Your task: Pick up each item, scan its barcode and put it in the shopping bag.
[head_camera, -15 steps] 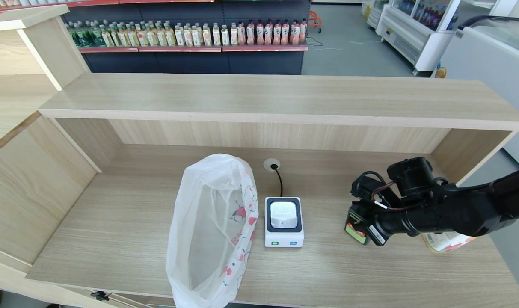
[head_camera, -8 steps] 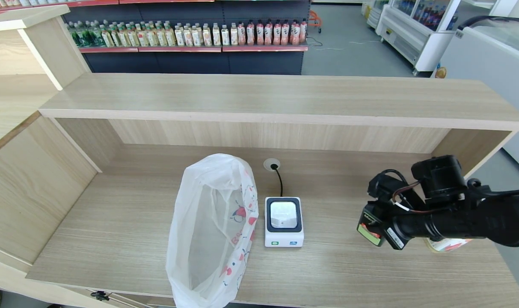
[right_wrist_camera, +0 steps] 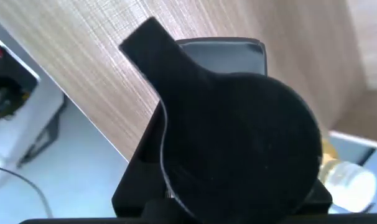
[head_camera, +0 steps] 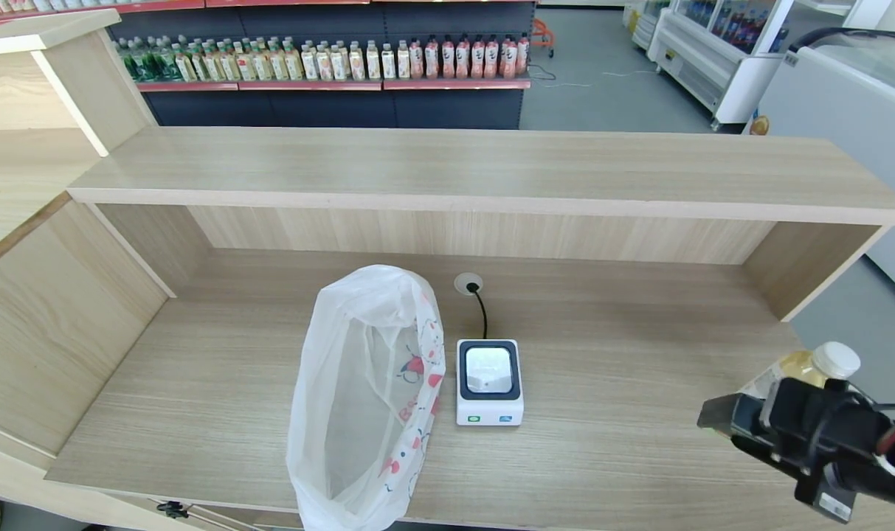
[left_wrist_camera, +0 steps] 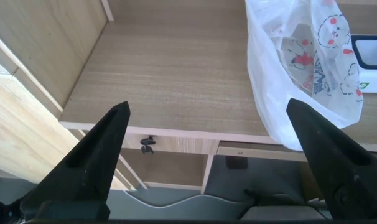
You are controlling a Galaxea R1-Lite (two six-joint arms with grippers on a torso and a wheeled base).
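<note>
At 4 o'clock on the counter: bottle, white cap showing, just behind my right gripper; its grip I cannot tell.
Left gripper: spread wide, holding nothing.
Shopping bag: mouth open, at 9 o'clock of the scanner.

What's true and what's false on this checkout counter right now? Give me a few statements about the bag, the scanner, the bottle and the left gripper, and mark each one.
1. The white plastic shopping bag stands open on the wooden counter, to the left of the white box scanner with a dark window. True.
2. The scanner's black cable runs into the bag. False: it runs to a round grommet in the counter behind the scanner.
3. The white-capped bottle of yellowish drink lies inside the bag. False: it is at the counter's right end, outside the bag.
4. The left gripper is open and holds nothing. True.
</note>
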